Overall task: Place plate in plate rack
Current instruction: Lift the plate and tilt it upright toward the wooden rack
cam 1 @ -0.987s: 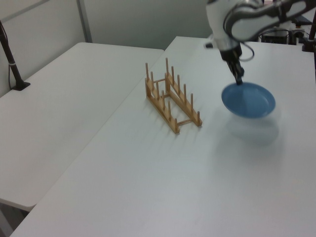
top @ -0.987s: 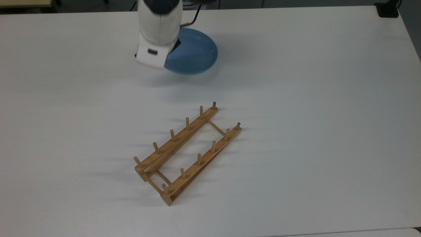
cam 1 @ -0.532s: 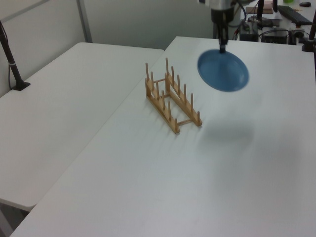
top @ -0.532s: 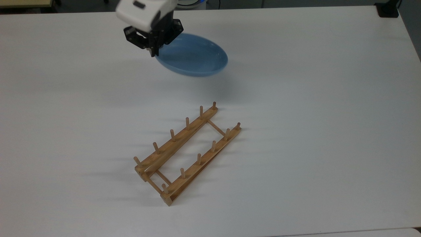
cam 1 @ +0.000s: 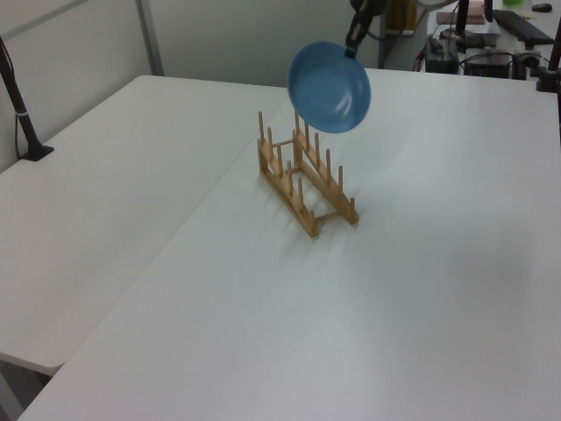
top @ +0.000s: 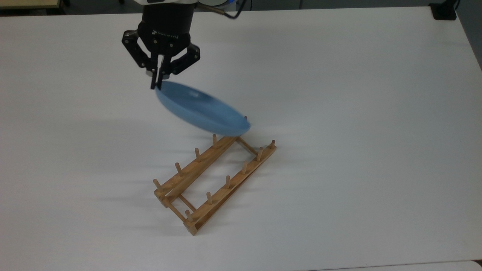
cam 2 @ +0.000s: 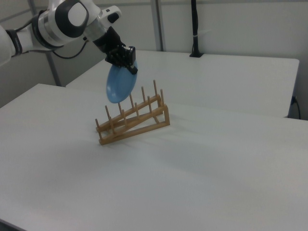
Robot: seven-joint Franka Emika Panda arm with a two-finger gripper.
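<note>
The gripper [top: 157,83] is clamped on the rim of the plate [top: 201,109], holding it tilted in the air, clear of the white table [top: 357,113]. The plate hangs above one end of the plate rack [top: 214,175], which stands near the middle of the table, well in from every edge

Plate [top: 203,109] glossy, smooth blue; plate rack [top: 214,177] light bare wood; table [top: 357,113] matt white.

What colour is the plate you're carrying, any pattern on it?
Plain light blue, no pattern; the plate shows best in the left view, face-on above the plate rack.
</note>
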